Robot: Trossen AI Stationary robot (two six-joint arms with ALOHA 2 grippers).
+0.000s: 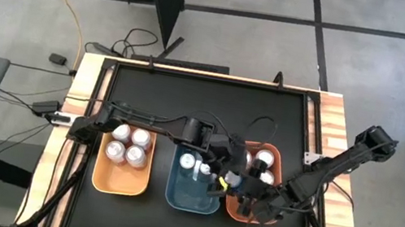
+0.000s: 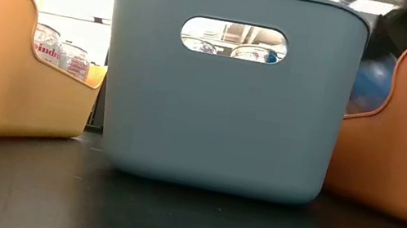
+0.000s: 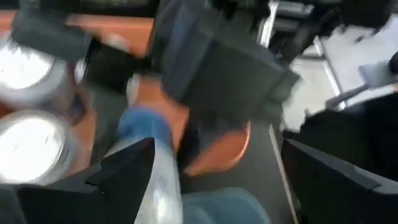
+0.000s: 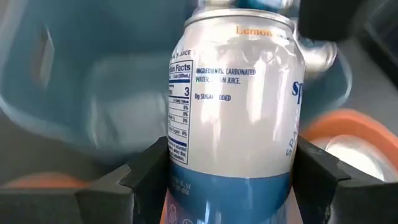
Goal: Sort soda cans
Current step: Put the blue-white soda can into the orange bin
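Observation:
My right gripper is shut on a silver-white soda can with a blue lower band. In the high view it is over the boundary between the blue bin and the red-orange bin. My left gripper is open and hovers close by, above the blue bin's right side. That same can shows near its left finger. Several silver-topped cans stand in the orange bin. Some stand in the blue bin, and others stand in the red-orange bin. My right gripper pinches the can between its two fingers, on opposite sides of the body at the blue lower band. The can's silver top points away from the wrist. The can is lifted clear, with the blue bin's inside behind it.
The three bins sit side by side near the table's near edge, and the blue bin's wall fills the low view. Both arms crowd the same spot between the blue and red-orange bins. The black tabletop beyond the bins is bare.

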